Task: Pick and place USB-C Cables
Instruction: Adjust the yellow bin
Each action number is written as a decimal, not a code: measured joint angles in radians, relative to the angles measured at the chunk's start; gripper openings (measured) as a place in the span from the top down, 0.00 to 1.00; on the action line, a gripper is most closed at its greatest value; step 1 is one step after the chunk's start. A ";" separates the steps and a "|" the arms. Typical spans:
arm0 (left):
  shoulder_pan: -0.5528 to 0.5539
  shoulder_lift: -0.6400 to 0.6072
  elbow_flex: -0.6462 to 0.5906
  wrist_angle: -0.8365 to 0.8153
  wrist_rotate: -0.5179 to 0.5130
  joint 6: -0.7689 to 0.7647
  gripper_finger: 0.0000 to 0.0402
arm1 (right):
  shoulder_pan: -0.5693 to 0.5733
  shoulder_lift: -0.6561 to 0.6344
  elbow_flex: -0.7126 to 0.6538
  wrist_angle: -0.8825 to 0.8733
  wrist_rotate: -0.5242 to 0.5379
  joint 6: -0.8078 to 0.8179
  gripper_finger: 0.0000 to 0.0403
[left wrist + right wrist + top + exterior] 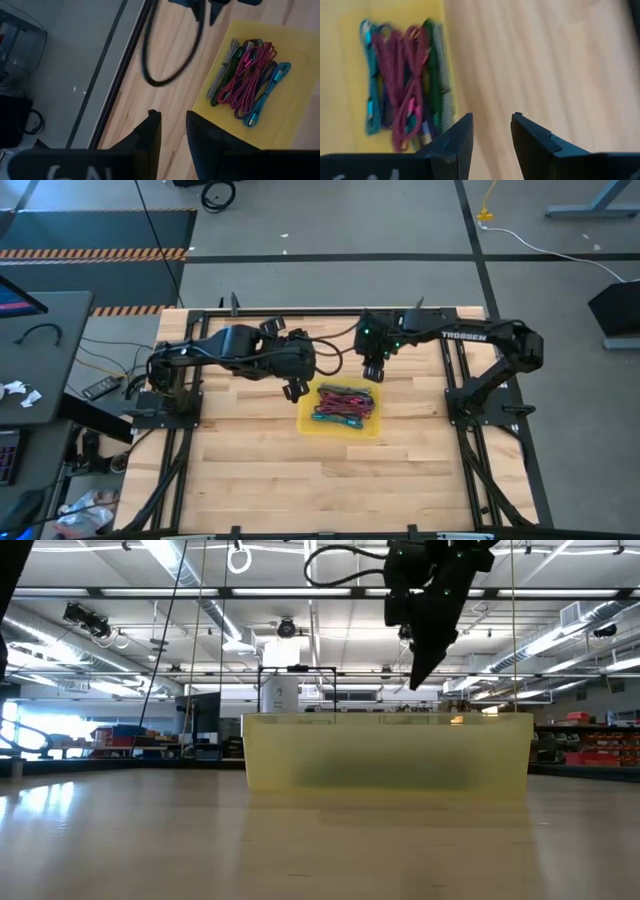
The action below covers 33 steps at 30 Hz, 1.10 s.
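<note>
Several USB-C cables (343, 404) in maroon, magenta, teal, green and grey lie bundled together inside the square yellow tray (310, 423) at the table's middle. My left gripper (293, 390) hovers just off the tray's left far corner, open with a narrow gap (173, 117), and holds nothing. My right gripper (373, 370) hangs above the tray's far right corner, open (492, 120) and empty. The low view shows it (420, 675) pointing down, well above the tray wall (390, 750). The cables (250, 80) (405, 85) show in both wrist views.
Bare wooden table top (260, 470) lies around the tray on the near, left and right sides. A black cable loop (170, 60) from an arm hangs over the table beyond the tray's far left corner. Black frame rails (470, 430) run along the table's sides.
</note>
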 joint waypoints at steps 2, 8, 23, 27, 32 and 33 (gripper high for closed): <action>0.000 0.001 0.000 0.000 0.001 0.003 0.76 | 0.017 0.000 -0.024 0.027 -0.012 0.016 0.66; 0.000 0.001 0.000 0.000 0.001 0.006 0.76 | 0.055 0.028 -0.022 0.086 -0.027 0.034 0.64; -0.001 0.002 0.000 0.000 0.002 0.005 0.76 | 0.117 0.390 0.253 -0.063 -0.078 -0.122 0.50; -0.001 0.002 0.000 0.000 0.002 0.005 0.76 | 0.119 0.451 0.283 -0.093 -0.042 -0.179 0.50; -0.001 0.002 0.000 0.000 0.002 0.005 0.76 | 0.118 0.499 0.287 -0.094 -0.014 -0.196 0.52; -0.001 0.002 0.000 0.000 0.002 0.005 0.76 | 0.118 0.507 0.287 -0.095 -0.014 -0.196 0.53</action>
